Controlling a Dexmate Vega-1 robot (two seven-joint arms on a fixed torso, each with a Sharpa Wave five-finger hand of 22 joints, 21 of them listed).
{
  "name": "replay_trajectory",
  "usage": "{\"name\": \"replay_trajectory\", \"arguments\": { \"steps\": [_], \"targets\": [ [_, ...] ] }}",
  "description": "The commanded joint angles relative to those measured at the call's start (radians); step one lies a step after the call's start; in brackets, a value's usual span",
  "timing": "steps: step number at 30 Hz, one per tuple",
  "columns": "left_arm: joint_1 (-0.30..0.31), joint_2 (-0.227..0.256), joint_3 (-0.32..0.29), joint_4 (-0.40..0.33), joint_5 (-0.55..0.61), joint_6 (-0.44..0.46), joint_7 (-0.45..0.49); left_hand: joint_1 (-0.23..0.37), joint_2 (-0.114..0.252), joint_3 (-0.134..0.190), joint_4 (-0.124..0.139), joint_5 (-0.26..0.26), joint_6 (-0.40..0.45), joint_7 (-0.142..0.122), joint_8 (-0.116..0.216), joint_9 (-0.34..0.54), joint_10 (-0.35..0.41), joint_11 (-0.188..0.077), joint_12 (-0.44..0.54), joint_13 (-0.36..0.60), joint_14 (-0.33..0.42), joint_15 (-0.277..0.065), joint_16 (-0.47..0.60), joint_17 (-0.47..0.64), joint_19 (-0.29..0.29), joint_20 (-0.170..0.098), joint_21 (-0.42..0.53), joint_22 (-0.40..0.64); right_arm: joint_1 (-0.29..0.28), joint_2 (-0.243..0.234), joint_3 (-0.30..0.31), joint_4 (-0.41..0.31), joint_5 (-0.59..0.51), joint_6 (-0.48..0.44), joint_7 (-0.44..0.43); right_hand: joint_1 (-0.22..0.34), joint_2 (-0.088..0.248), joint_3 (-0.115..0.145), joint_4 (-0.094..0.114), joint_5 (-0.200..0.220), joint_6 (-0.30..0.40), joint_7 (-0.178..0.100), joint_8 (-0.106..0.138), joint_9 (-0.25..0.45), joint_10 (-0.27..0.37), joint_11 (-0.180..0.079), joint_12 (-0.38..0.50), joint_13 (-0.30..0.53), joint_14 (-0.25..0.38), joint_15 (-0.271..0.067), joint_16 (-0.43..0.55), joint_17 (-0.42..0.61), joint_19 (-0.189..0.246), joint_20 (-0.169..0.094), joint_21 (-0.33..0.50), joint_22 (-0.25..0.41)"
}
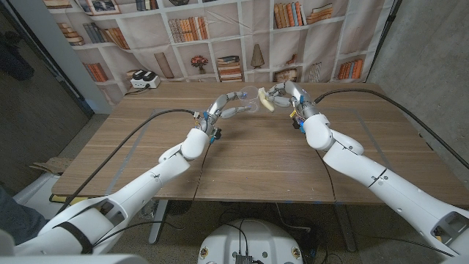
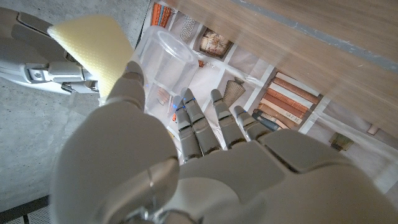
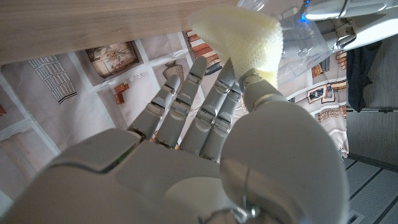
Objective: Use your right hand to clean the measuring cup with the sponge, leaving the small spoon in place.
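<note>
So I've got both arms stretched out over the brown wooden desk [image 1: 242, 154], hands meeting up near its far edge, with the printed bookshelf backdrop [image 1: 220, 37] hanging right behind them. My left hand [image 1: 224, 107] is gripping the clear plastic measuring cup [image 1: 247, 96] and holding it up off the desk; from the left wrist cam the cup [image 2: 163, 59] sits just past the fingers [image 2: 199, 121], open mouth facing up. My right hand [image 1: 284, 94] is pinching the pale yellow sponge [image 1: 267, 101] between thumb and fingers, and the sponge is right up beside the cup's rim, looks like it's touching or as good as. In the right wrist cam the sponge [image 3: 242, 40] pokes out past the fingertips [image 3: 198, 67], with the cup just beyond it. Can't make out the small spoon anywhere, too blurry to call.
</note>
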Motion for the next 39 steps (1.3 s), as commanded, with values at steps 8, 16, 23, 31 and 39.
{"name": "replay_trajectory", "arguments": {
  "steps": [8,16,23,31,39],
  "targets": [
    [-0.005,-0.017,-0.006,0.008,-0.013,-0.01,0.015,0.024,0.03,0.027,0.022,-0.018,0.279,-0.074,0.023,-0.001,0.081,-0.018,0.004,0.0,0.045,-0.136,-0.001,0.004,0.023,-0.017,0.0,0.003,0.029,0.026,-0.027,0.06,0.017,0.004,0.027,0.003,0.006,0.005,-0.004,0.005,0.024,-0.019,0.006,0.003,0.006,-0.002,0.004,0.007,0.01,-0.065,0.003,0.004,-0.001,0.009,0.0,0.005],
    [-0.001,-0.018,-0.009,0.002,-0.014,0.0,0.021,0.028,0.035,0.031,0.025,-0.022,0.314,-0.083,0.027,-0.002,0.11,-0.019,0.002,-0.002,0.065,-0.14,-0.002,0.004,0.033,-0.021,0.001,0.002,0.046,0.036,-0.046,0.089,0.019,-0.012,0.041,0.002,0.007,0.004,-0.003,0.004,0.023,-0.019,0.007,0.003,0.006,-0.002,0.004,0.009,0.012,-0.064,0.004,0.005,-0.001,0.012,0.0,0.005],
    [-0.003,-0.017,-0.007,0.005,-0.015,0.001,0.018,0.033,0.037,0.033,0.025,-0.023,0.342,-0.077,0.03,-0.002,0.132,-0.019,0.001,-0.002,0.076,-0.139,-0.004,0.004,0.037,-0.022,-0.001,0.002,0.05,0.028,-0.041,0.07,0.013,0.004,0.031,0.003,0.007,0.004,-0.004,0.004,0.023,-0.019,0.007,0.003,0.006,-0.002,0.003,0.011,0.013,-0.066,0.004,0.005,0.0,0.014,0.0,0.005],
    [-0.005,-0.018,-0.006,0.008,-0.014,0.002,0.02,0.04,0.04,0.037,0.024,-0.024,0.353,-0.077,0.029,-0.002,0.146,-0.02,-0.002,-0.003,0.083,-0.142,-0.006,0.004,0.038,-0.02,-0.002,0.002,0.043,0.02,-0.024,0.034,0.005,0.022,0.013,0.005,0.007,0.005,-0.005,0.004,0.023,-0.019,0.007,0.003,0.006,-0.002,0.003,0.014,0.013,-0.066,0.003,0.005,0.001,0.017,0.0,0.005],
    [-0.003,-0.016,-0.004,0.004,-0.017,0.005,0.015,0.044,0.04,0.039,0.023,-0.025,0.357,-0.077,0.026,-0.002,0.155,-0.02,-0.005,-0.003,0.087,-0.142,-0.007,0.004,0.04,-0.023,-0.003,0.002,0.03,0.014,-0.006,0.003,-0.004,0.031,-0.003,0.004,0.007,0.005,-0.004,0.004,0.024,-0.019,0.008,0.002,0.006,-0.002,0.003,0.016,0.014,-0.064,0.004,0.005,0.002,0.018,0.0,0.005]
  ]
}}
